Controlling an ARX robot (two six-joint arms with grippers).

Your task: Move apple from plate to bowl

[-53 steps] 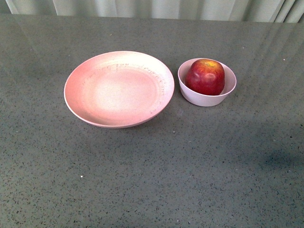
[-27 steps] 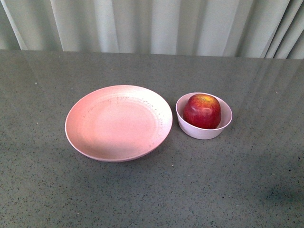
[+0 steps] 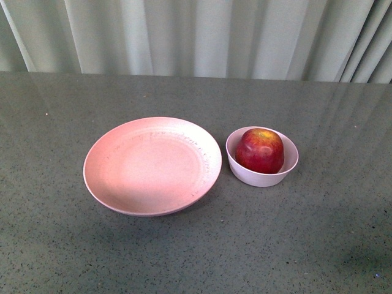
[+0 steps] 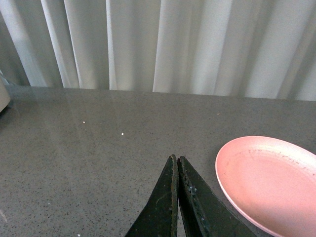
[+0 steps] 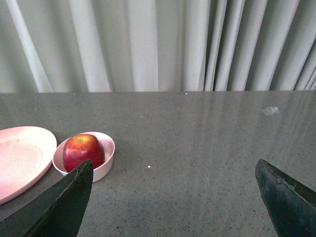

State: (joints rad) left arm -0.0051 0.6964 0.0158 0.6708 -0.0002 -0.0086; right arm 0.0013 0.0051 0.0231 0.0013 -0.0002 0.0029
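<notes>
The dark red apple [image 3: 260,150] sits inside the small pale bowl [image 3: 245,172], just right of the wide pink plate [image 3: 113,180], which holds nothing. Neither arm shows in the front view. In the right wrist view the apple [image 5: 83,151] in the bowl [image 5: 106,157] lies beside the plate [image 5: 19,158]; my right gripper [image 5: 174,165] is open and empty, well back from the bowl, with the apple just beyond one fingertip. In the left wrist view my left gripper [image 4: 176,159] is shut on nothing above bare table, next to the plate [image 4: 271,182].
The grey speckled table [image 3: 202,245] runs back to a pale pleated curtain [image 3: 196,37]. A small pale scrap [image 5: 270,110] lies on the table far from the bowl. A pale object's edge [image 4: 3,96] shows at the left wrist view's border.
The front view has tilted upward: plate and bowl sit lower in the picture and more of the curtain has come into sight. The apple stays in the bowl.
</notes>
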